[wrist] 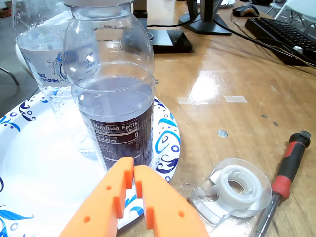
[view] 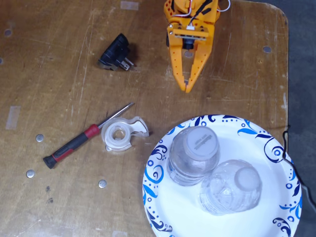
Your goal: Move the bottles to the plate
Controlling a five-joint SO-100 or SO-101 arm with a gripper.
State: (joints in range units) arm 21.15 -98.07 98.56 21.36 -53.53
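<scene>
The setting is appearing as an office workspace doubling as a hobby workbench. A worn wooden bench [view: 59, 59] is carrying a keyboard [wrist: 289, 37], mouse [wrist: 245, 10] and monitor stand [wrist: 205, 22] at its far edge. A screwdriver [view: 84, 137], tape dispenser [view: 120, 134] and plug adapter [view: 116, 53] are lying loose on it.

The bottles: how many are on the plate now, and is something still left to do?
Done: both bottles stand on the plate, the one nearer the gripper and the farther one, touching each other. In hand: nothing; the gripper is shut, empty and off the plate. Left: no bottle remains on the table; only a tape dispenser, screwdriver and plug adapter lie there.
</scene>
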